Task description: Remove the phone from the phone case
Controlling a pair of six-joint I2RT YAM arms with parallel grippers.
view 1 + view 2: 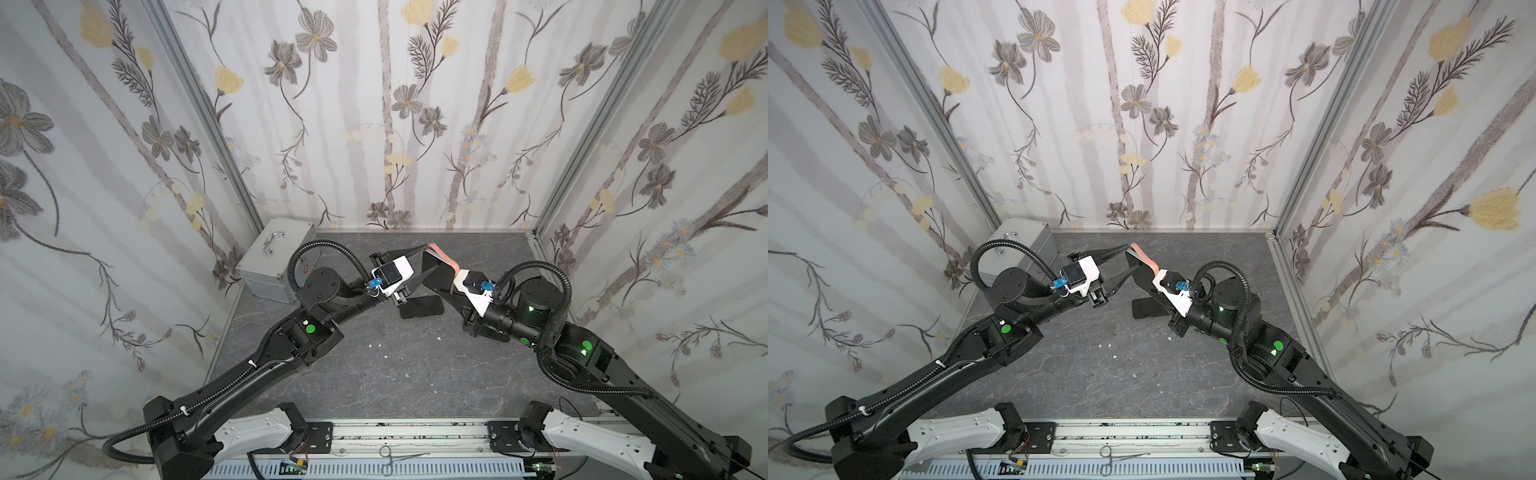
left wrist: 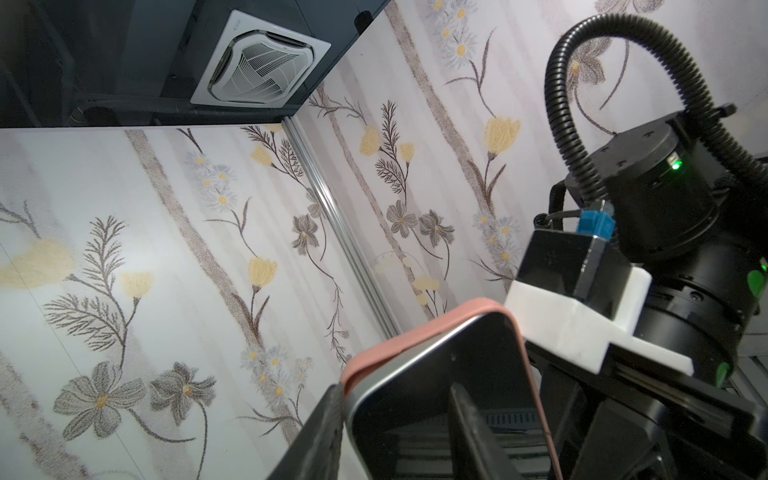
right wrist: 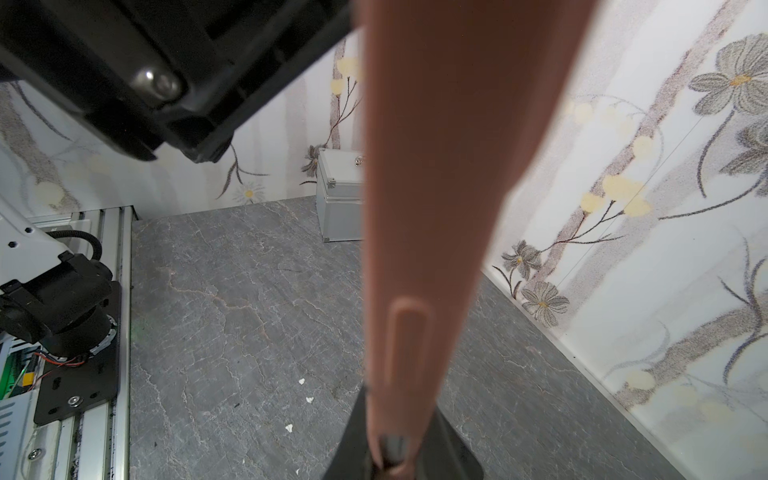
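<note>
Phone (image 2: pixel 415 399) up in the air, still seated in its pink phone case (image 2: pixel 419 322), with both arms on it!
It's tilted above the grey marbled surface (image 1: pixel 415 374), between the two grippers. The right gripper (image 3: pixel 392 457) has its jaws pressed together, pinching the case's edge at one end. The left gripper (image 1: pixel 429 259) has its jaws part-spread over the other end, one finger (image 2: pixel 320 432) against the pink rim, the other across the dark screen. An aluminium box (image 1: pixel 276 257) sits in the far left corner.
</note>
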